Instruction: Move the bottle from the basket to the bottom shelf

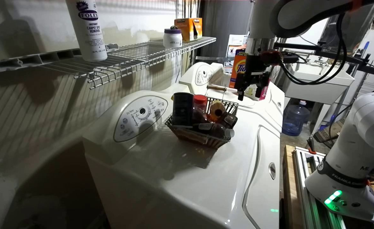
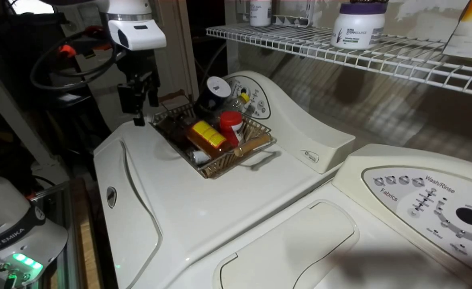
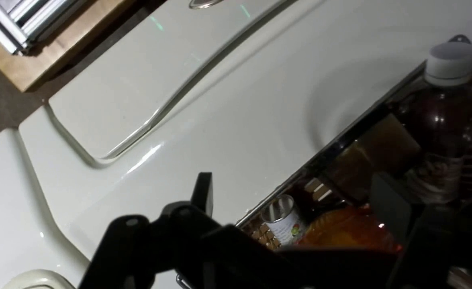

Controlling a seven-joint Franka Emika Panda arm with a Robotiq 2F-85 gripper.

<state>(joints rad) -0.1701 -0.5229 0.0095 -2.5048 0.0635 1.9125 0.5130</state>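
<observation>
The bottle, dark brown with a white cap, lies tilted in the basket, its cap over the rim in an exterior view. In the wrist view the bottle is at the right, cap up and label low; in an exterior view it is hard to make out. The basket stands on a white machine; it also shows in an exterior view and the wrist view. My gripper is open and empty, above the basket's edge; its fingers are wide apart. The bottom shelf, white wire, is on the wall.
The basket also holds a dark canister, a red-capped jar, a yellow-labelled amber bottle and a small can. On the shelf stand a tall white bottle, a purple-lidded jar and an orange box.
</observation>
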